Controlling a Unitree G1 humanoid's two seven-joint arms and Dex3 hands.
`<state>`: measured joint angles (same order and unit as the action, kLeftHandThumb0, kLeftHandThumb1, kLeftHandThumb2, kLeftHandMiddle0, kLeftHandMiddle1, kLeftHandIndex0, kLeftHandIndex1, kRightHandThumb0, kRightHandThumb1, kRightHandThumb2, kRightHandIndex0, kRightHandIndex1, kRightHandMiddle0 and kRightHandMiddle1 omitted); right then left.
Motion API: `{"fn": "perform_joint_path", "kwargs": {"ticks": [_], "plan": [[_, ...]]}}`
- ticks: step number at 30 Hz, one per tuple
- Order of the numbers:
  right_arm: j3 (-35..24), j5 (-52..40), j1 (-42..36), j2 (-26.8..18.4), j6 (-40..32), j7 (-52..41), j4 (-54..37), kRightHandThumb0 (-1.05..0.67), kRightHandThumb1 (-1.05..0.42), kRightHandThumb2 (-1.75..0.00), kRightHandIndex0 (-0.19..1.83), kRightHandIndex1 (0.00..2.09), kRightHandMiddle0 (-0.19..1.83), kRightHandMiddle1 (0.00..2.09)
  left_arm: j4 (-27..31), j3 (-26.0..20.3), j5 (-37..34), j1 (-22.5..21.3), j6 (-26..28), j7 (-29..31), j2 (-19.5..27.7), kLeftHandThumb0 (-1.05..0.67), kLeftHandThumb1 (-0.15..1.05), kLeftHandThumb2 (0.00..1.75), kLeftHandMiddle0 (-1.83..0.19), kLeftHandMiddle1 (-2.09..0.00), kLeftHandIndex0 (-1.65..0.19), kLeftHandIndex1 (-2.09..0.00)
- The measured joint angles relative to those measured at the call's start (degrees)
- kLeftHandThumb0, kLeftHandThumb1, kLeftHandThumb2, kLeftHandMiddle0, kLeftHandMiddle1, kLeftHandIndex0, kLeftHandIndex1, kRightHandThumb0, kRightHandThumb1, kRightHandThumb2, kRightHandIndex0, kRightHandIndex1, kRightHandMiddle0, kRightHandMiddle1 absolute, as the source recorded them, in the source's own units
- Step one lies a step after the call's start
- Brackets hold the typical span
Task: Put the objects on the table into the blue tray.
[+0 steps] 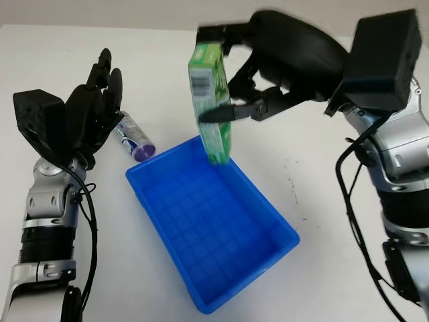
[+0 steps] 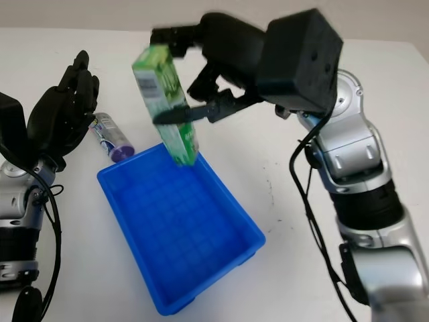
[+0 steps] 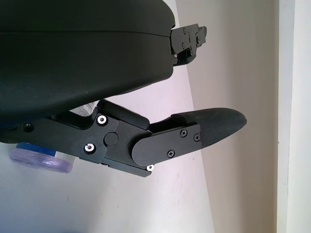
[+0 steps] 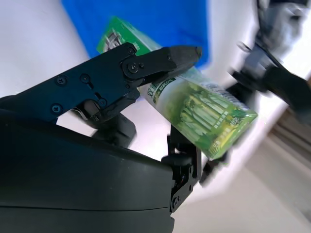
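1. Table [image 1: 53,47]: white top, carrying the tray and a bottle.
2. Blue tray [image 1: 268,258]: sits at centre, turned at an angle to the table edge, with a grid-patterned floor. Nothing lies inside it.
3. Right hand [image 1: 244,100]: held above the tray's far end, its fingers pinching a green box. In the right wrist view one finger [image 4: 146,63] crosses the box's upper face and another presses from underneath; the head views show a dark fingertip across the box's side and another finger at its top end.
4. Left hand [image 1: 94,107]: raised over the table to the left of the tray, holding nothing, open.
5. Green box [image 1: 211,100]: upright and slightly tilted, in the air, its lower end over the tray's far corner. A barcode panel shows in the head views; the right wrist view shows a printed picture face instead.
6. Bottle [image 1: 136,139]: small, clear, with a purple cap, lying on its side on the table between the left hand and the tray's far-left corner. In the left wrist view its cap [image 3: 41,160] peeks out from under the hand.
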<state>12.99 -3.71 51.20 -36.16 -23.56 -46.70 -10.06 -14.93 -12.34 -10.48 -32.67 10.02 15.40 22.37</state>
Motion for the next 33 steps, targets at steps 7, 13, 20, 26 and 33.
{"fn": "perform_joint_path", "kwargs": {"ticks": [7,13,20,26,33], "plan": [[0.52,2.66,1.54,-1.51,8.45,-5.54,3.60,-0.88,-1.05,-0.55,-0.06,0.24,-0.15,0.41,-0.09,0.00,-0.04,0.00,0.00,0.12,0.00,-0.77,1.05,0.66,0.19,0.00,0.19,0.00],[-2.60,0.22,1.75,1.49,4.90,-3.30,5.95,-0.87,-1.05,-0.49,-0.14,0.09,-0.19,0.17,-0.17,0.01,-0.03,-0.01,0.00,0.09,0.00,-0.77,1.05,0.66,0.19,0.00,0.19,0.00],[-7.84,-0.60,1.73,7.19,4.44,7.73,6.78,-0.78,-1.05,-0.49,-0.10,0.09,-0.12,0.18,-0.68,0.13,0.00,-0.02,-0.04,0.33,0.01,-0.78,1.05,0.66,0.19,0.00,0.19,0.00],[-10.03,-1.70,1.73,9.39,4.47,11.32,8.62,-0.73,-1.05,-0.58,-0.18,0.04,-0.18,0.13,-0.73,0.16,0.02,-0.02,-0.05,0.20,0.00,-0.78,1.05,0.65,0.19,0.00,0.19,0.00],[-14.29,-2.00,0.88,9.92,5.49,16.30,16.98,-0.78,-1.05,-0.66,-0.19,0.00,-0.19,0.00,-0.73,0.23,0.04,-0.02,-0.02,-0.32,-0.08,-0.78,1.05,0.65,0.19,0.00,0.19,0.00]]}}
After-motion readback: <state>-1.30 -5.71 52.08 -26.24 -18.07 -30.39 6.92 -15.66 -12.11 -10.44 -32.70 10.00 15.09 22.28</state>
